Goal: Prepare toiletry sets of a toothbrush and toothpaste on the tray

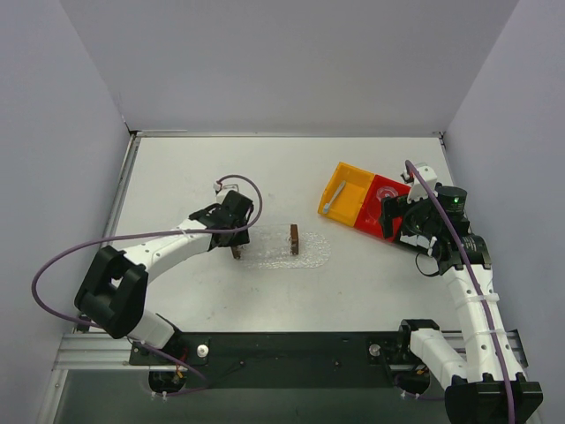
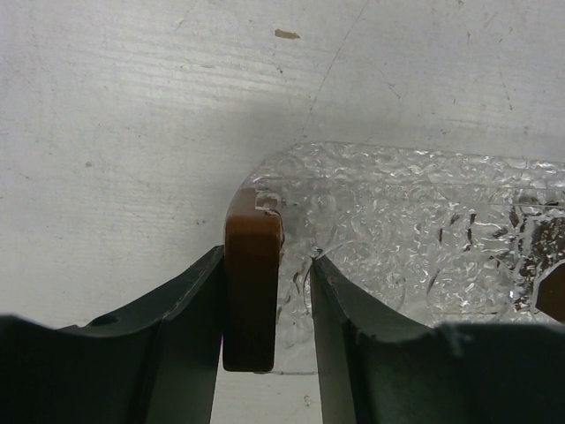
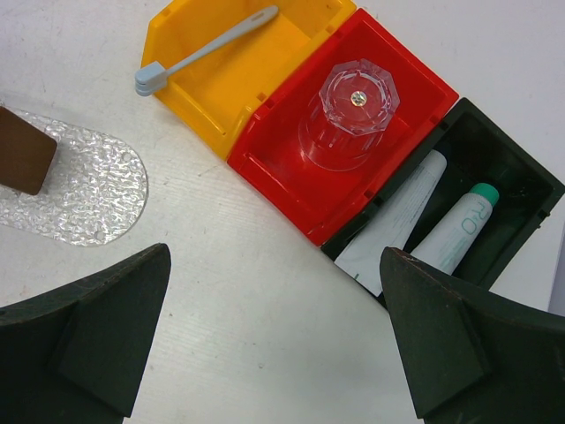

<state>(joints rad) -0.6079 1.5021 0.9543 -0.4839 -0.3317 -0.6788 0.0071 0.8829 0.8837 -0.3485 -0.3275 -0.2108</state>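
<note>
Now: left hand [image 2: 267, 258], slackly apart, straddles upright brown block [image 2: 252, 305] at clear bumpy tray [image 2: 415, 203] end; pulling away could topple it; right hand [image 3: 275, 254] gapes, empty.

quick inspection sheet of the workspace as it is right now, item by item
surface: white table, few small marks
job's things: toothbrush in yellow bin; toothpaste in dark bin; tray holds neither
clutter: clear cup in red bin; brown block on tray; green-capped tube beside toothpaste
grippers: left claw open around second brown block at tray end; right claw open, empty
cables: purple cable along each arm
surroundings: plain walls on three sides
</note>
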